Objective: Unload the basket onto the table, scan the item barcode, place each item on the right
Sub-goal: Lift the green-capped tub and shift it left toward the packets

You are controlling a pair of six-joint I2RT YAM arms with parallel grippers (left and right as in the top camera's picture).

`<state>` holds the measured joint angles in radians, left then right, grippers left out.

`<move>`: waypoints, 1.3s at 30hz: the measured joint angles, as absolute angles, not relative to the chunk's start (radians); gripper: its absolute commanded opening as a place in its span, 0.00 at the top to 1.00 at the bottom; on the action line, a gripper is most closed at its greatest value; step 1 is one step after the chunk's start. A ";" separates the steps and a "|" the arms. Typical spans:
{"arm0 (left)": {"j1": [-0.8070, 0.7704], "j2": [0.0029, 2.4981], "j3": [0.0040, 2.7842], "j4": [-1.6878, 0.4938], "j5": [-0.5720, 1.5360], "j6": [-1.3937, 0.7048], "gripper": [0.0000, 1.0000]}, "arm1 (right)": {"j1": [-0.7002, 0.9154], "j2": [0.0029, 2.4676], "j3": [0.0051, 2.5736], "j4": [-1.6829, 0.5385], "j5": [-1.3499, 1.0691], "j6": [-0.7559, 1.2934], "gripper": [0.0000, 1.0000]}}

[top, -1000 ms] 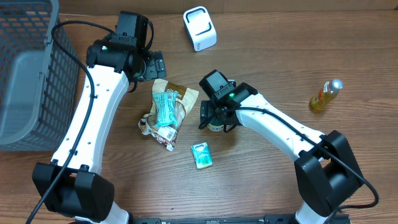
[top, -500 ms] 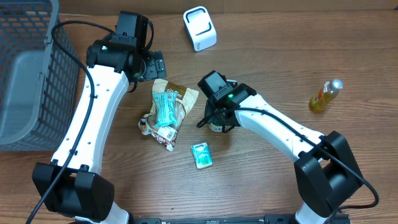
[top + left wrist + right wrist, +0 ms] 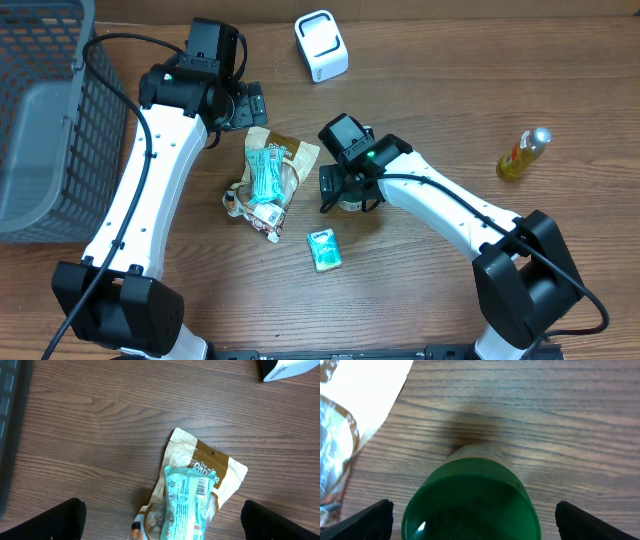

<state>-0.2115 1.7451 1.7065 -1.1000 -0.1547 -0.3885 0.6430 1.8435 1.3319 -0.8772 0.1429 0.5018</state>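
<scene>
1. Wooden worktop (image 3: 430, 90): open room toward 3 and 6 o'clock.
2. Grey basket (image 3: 40, 120) crowds the 9 o'clock edge.
3. Left end effector (image 3: 162, 522): jaws wide apart, empty, above the snack pouch (image 3: 220, 467).
4. Right end effector (image 3: 343, 188): jaws spread, straddling the green-capped jar (image 3: 470, 505) at centre without gripping it. Only the right wrist view shows the cap.
5. White scanner (image 3: 321, 45) sits at 12 o'clock.

Bench (image 3: 430, 60) layout: basket (image 3: 45, 110) at the left edge; scanner (image 3: 321, 45) at far centre; bottle (image 3: 524, 153) well to the right. Pouch (image 3: 290, 155) at centre, sachet (image 3: 265, 175) on it. Box (image 3: 324, 249) in front of the pouch, apart. Jar (image 3: 470, 505) just right of the pouch, between the right hand (image 3: 347, 190) fingers, clear of both. Left hand (image 3: 245, 103) behind the pouch.
</scene>
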 measured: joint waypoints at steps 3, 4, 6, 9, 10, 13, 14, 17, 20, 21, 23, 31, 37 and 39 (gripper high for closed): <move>-0.212 1.745 1.707 -1.100 -0.155 -0.389 0.00 | 0.643 1.843 1.332 -0.868 0.143 0.546 0.00; -0.212 1.745 1.707 -1.100 -0.155 -0.388 0.00 | 0.643 1.843 1.332 -0.865 0.143 0.555 0.00; -0.212 1.745 1.707 -1.100 -0.155 -0.388 0.00 | 0.643 1.843 1.332 -0.863 0.143 0.569 0.00; -0.212 1.745 1.707 -1.100 -0.155 -0.388 0.00 | 0.643 1.851 1.332 -0.862 0.143 0.580 0.00; -0.212 1.745 1.707 -1.100 -0.155 -0.389 0.00 | 0.643 1.857 1.332 -0.859 0.143 0.583 0.00; -0.212 1.745 1.707 -1.100 -0.155 -0.388 0.00 | 0.643 1.883 1.332 -0.846 0.144 0.585 0.00; -0.212 1.745 1.707 -1.100 -0.155 -0.388 0.00 | 0.643 1.890 1.332 -0.841 0.144 0.585 0.00; -0.212 1.745 1.707 -1.100 -0.155 -0.388 0.00 | 0.643 1.911 1.332 -0.829 0.147 0.588 0.00; -0.212 1.745 1.707 -1.100 -0.155 -0.389 0.00 | 0.642 1.926 1.332 -0.829 0.156 0.589 0.00; -0.212 1.745 1.707 -1.100 -0.155 -0.389 0.00 | 0.642 1.929 1.332 -0.829 0.159 0.590 0.01; -0.212 1.745 1.707 -1.100 -0.155 -0.389 0.00 | 0.642 1.931 1.332 -0.829 0.163 0.592 0.03; -0.212 1.745 1.707 -1.100 -0.155 -0.388 0.00 | 0.642 1.931 1.332 -0.837 0.165 0.592 0.11; -0.212 1.745 1.707 -1.100 -0.155 -0.388 0.00 | 0.642 1.931 1.332 -0.844 0.165 0.594 0.35; -0.212 1.745 1.707 -1.100 -0.155 -0.388 0.00 | 0.642 1.931 1.332 -0.850 0.165 0.597 0.37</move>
<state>-0.2115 1.7451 1.7065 -1.1000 -0.1547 -0.3882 0.6422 1.9312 1.3319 -0.8497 0.1650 0.5972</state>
